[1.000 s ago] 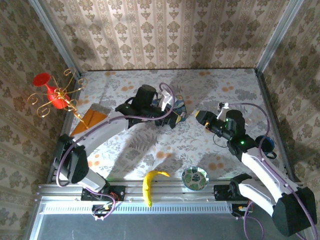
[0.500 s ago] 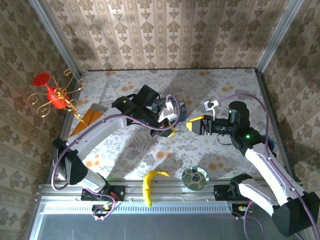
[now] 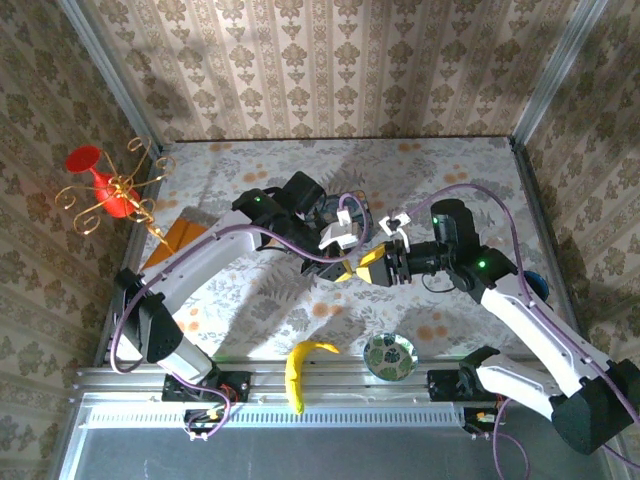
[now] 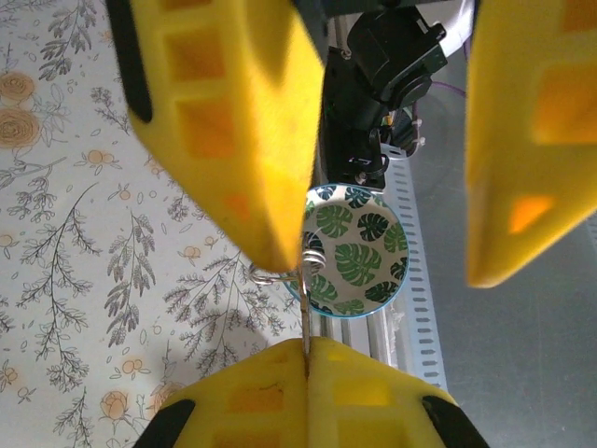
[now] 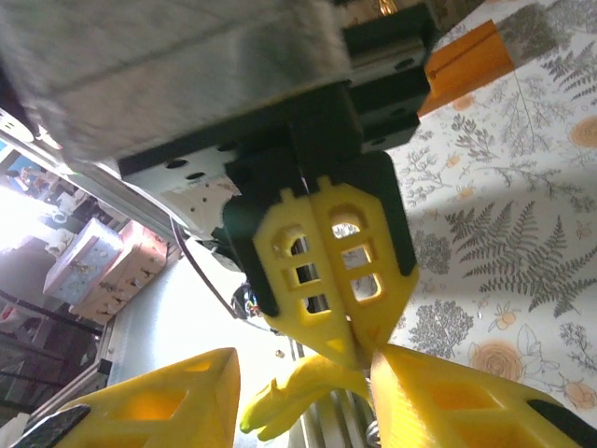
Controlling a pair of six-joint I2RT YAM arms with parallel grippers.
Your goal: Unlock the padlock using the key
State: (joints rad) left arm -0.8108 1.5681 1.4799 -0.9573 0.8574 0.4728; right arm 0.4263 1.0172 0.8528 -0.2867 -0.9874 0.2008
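Above the near middle of the table [image 3: 450, 175]: both grippers meet tip to tip in the air, the left arm reaching in from the left and the right arm from the right; I judge the meeting is kept off the cloth so that fingers can get round a small thing without scraping the surface
Left gripper [image 4: 306, 347]: jaws pressed together on the key [image 4: 304, 313], a thin silvery strip seen edge-on, with a wire ring [image 4: 272, 276] at its free end; only the very tips pinch it, which leaves most of the metal standing out for another grip
Right gripper [image 5: 303, 371]: jaws apart, one finger to each side of the left fingertips; this straddle looks like the set-up for a handover or a second grip, not a hold yet
Padlock: too small to pick out, so I cannot tell its place; the likeliest spot is by the blue box [image 3: 335, 205] on the far side of the left arm
Step in hand: judged as passing or re-seating the key so that its blade points free for the keyhole; unlocking not yet begun
Risk: so slight a pinch may let the key twist or drop when a second pair of fingers presses
Bystanders: leaf-patterned dish [image 4: 359, 252] and banana [image 3: 305, 368] lie at the near edge, apart from the work
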